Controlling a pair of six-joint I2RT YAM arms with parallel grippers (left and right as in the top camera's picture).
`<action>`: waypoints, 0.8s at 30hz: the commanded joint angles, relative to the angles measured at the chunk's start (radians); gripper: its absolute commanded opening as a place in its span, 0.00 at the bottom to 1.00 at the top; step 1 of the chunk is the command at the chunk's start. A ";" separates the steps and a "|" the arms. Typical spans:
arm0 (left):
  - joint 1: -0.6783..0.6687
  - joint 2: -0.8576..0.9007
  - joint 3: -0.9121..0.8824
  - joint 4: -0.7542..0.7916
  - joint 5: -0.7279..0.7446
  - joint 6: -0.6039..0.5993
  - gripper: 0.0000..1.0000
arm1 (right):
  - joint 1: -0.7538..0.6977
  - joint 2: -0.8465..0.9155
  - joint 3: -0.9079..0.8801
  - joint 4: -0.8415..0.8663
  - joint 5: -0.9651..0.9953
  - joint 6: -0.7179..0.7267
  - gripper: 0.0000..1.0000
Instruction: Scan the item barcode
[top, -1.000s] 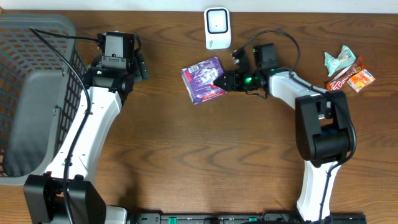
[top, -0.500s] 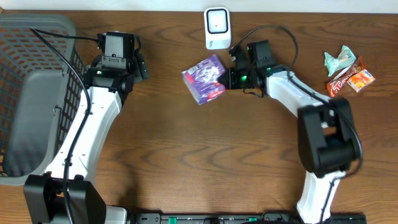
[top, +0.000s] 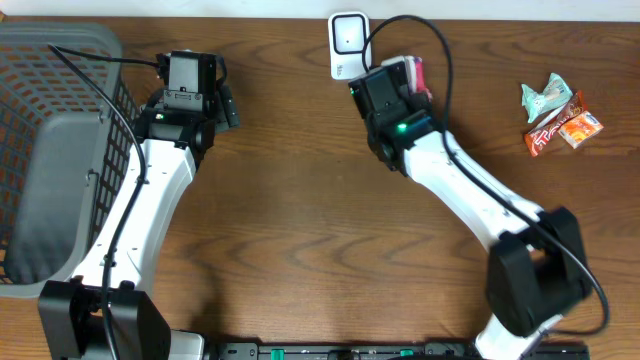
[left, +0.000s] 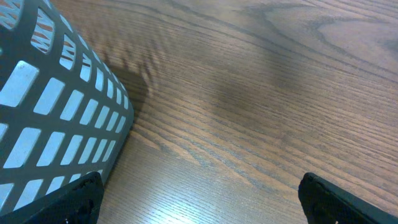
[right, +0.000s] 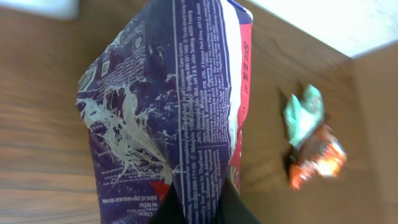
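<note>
Purple packet (right: 168, 106), printed with small white text, sits pinched in your right gripper (right: 202, 208); the jaws are closed tight on the edge nearest the wrist camera, and the packet is held above the wooden table (top: 300, 220). From overhead you see only a pink-and-white sliver of it past the wrist, just beside the white scanner (top: 348, 45) at the table's far edge. Your left gripper (left: 211, 208) stands wide open with nothing between its fingers, over bare wood next to the grey basket (left: 56, 112). A few small snack wrappers (top: 558, 115) lie well apart on the right.
</note>
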 joint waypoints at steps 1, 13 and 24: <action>0.002 0.002 0.005 0.000 -0.013 0.013 0.99 | 0.011 0.081 -0.002 -0.015 0.140 0.004 0.01; 0.002 0.002 0.005 0.000 -0.013 0.013 0.99 | 0.193 0.109 0.029 0.123 -0.226 0.115 0.52; 0.002 0.002 0.005 0.000 -0.013 0.013 0.99 | 0.060 0.045 0.225 -0.070 -0.453 0.145 0.64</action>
